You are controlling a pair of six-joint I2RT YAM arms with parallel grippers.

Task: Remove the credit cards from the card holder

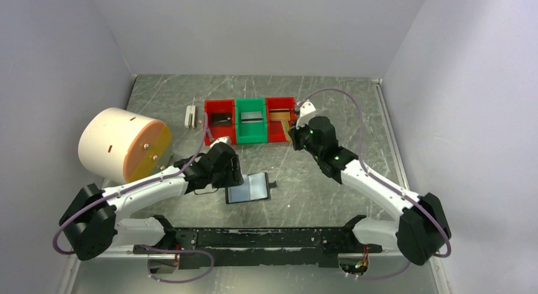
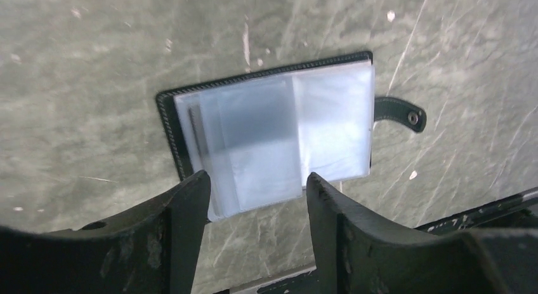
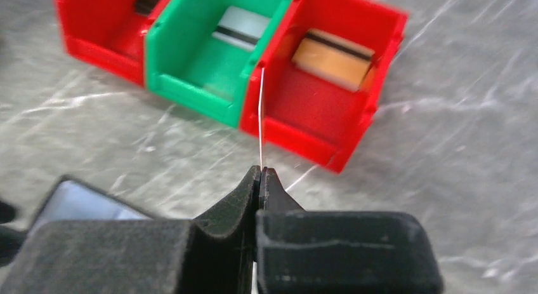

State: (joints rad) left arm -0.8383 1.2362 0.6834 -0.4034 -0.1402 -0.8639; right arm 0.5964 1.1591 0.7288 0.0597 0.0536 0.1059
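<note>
Card holder (image 2: 273,141) lies open on the table (image 2: 76,84), just below the left gripper (image 2: 257,186), whose jaws stand apart and grasp nothing. Right gripper (image 3: 261,173) is clenched on a thin card (image 3: 261,110), seen edge-on, near a red bin (image 3: 304,110) with an orange card (image 3: 333,59) inside.

Inspection finds no legible text, label, brand, number or sign in any view. The credit cards (image 3: 333,59) lying in the bins (image 3: 304,138) show a dark stripe only, with no print readable. The edge-on card (image 3: 261,116) in the right pincer (image 3: 260,174) shows no readable print. The sleeves of the card holder (image 2: 273,138) are blurred and nothing on them can be read.
</note>
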